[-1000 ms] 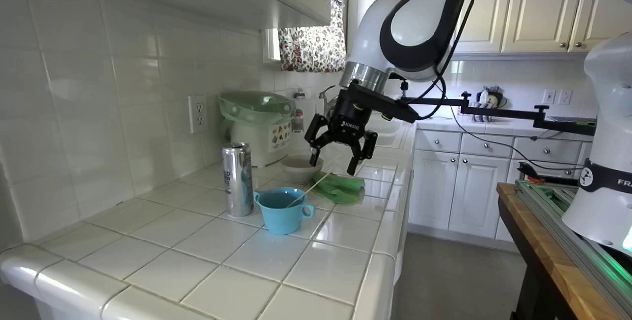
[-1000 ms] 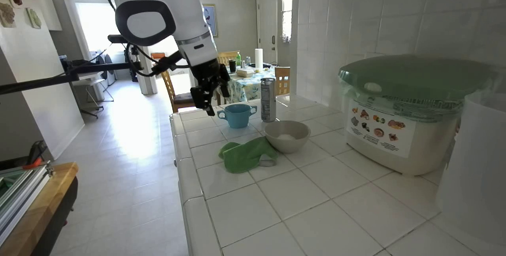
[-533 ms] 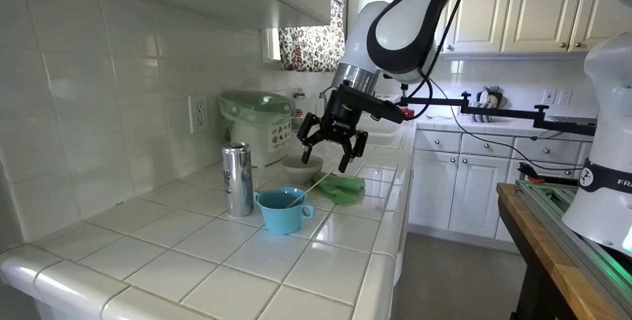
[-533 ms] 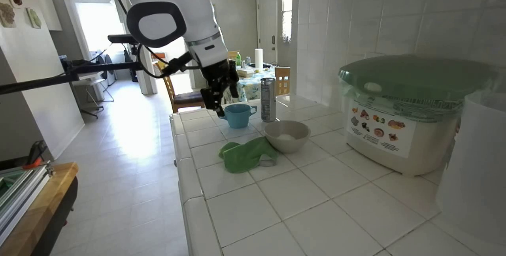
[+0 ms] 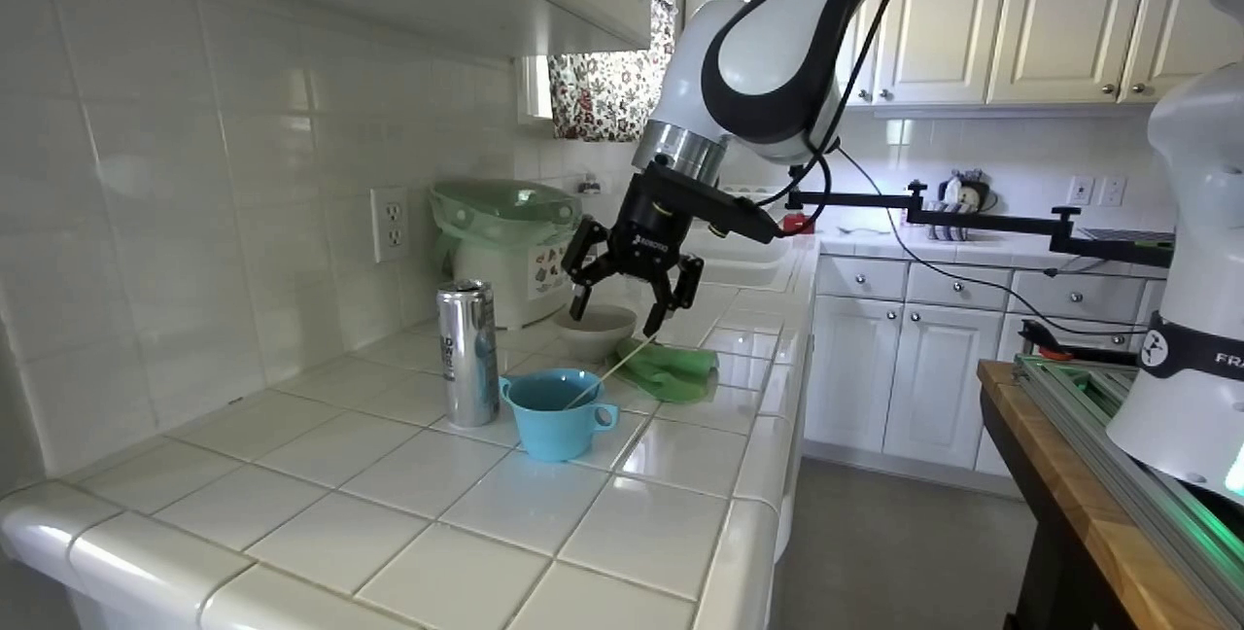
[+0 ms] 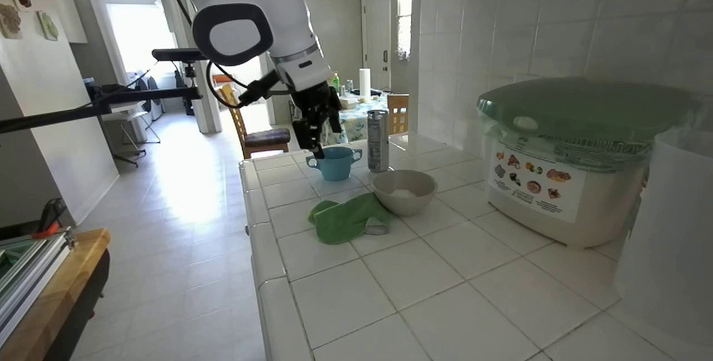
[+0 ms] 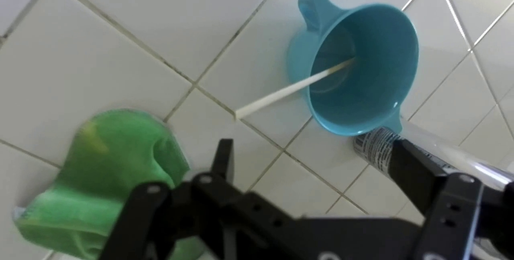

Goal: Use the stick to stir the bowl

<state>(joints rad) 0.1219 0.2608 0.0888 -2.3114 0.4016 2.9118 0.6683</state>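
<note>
In the wrist view, the gripper (image 7: 309,153) is gaping wide; the stick (image 7: 295,87) is leaning at its 12 o'clock, running 8-to-2.

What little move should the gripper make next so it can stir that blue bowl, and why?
Probably ease the open gripper down toward the free end of the stick, lining it up between the jaws: the stick leans in the blue bowl with that end jutting out, and the jaws stand apart, holding nothing yet.
</note>
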